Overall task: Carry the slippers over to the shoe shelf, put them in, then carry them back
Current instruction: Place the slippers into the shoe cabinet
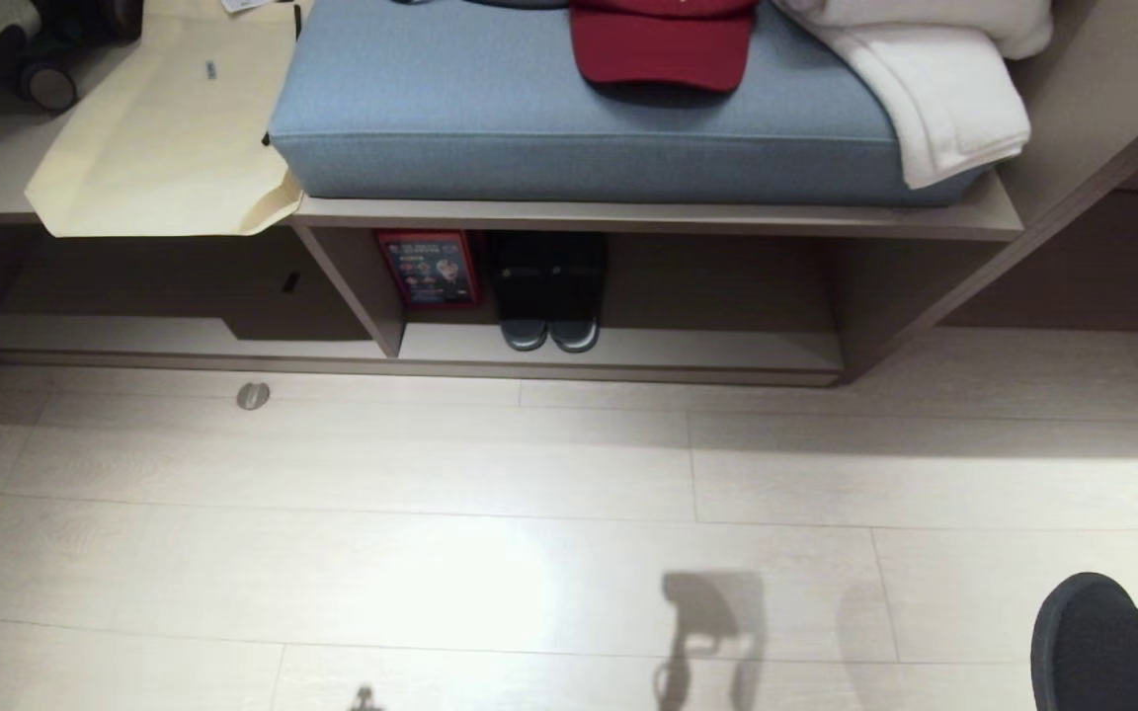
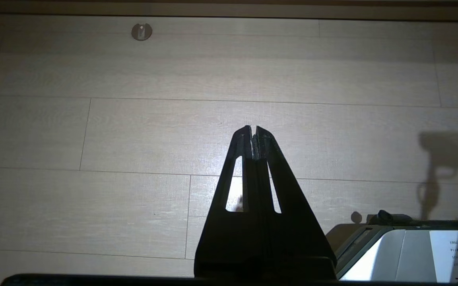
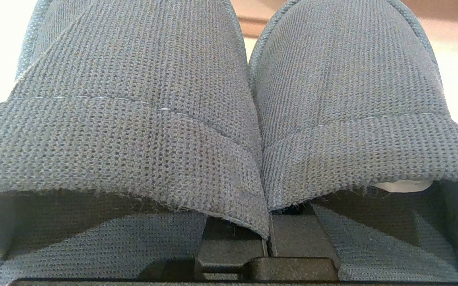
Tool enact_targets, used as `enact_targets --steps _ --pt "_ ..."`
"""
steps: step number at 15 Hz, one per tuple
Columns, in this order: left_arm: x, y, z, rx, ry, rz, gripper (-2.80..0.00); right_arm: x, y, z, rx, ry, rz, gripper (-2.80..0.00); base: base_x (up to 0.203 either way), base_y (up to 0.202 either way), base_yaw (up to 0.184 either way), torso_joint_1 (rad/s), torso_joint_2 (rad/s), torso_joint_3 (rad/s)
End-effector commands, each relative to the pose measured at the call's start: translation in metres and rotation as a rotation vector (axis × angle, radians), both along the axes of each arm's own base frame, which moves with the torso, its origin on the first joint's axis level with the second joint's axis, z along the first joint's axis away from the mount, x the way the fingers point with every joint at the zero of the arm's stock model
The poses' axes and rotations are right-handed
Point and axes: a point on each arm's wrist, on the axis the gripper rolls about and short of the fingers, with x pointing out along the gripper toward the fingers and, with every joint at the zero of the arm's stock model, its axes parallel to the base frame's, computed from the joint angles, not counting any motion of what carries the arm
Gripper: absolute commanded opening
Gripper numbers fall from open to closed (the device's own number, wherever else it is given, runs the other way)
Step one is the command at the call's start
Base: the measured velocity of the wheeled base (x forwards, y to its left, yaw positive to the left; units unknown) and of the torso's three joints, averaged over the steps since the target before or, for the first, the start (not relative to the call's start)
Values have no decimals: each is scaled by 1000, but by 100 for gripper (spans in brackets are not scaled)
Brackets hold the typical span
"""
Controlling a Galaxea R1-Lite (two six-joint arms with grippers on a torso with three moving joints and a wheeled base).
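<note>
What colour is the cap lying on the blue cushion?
The cap is dark red. It shows best in the head view, on the cushion.

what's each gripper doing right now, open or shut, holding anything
Left gripper: fingers shut, holding nothing, above the floor.
Right gripper: fingers shut on the inner edges of the slippers, carrying both together.
</note>
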Motion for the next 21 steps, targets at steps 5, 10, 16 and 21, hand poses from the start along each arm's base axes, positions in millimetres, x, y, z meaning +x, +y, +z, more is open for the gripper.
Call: enact_targets --steps 5,10,16,21 --pt "0 0 0 -1 2 0 -280 0 0 -1 -1 0 2 -280 0 0 0 1 6 -198" --pt "0 0 0 -3 2 0 -280 0 0 -1 -1 0 0 -280 0 0 0 3 3 -202" --pt "0 0 0 -1 4 0 -280 0 0 -1 -1 0 0 -280 0 0 0 0 2 -198" --pt "0 0 0 -4 2 0 -280 0 0 -1 -1 0 0 -280 0 0 0 4 1 -200"
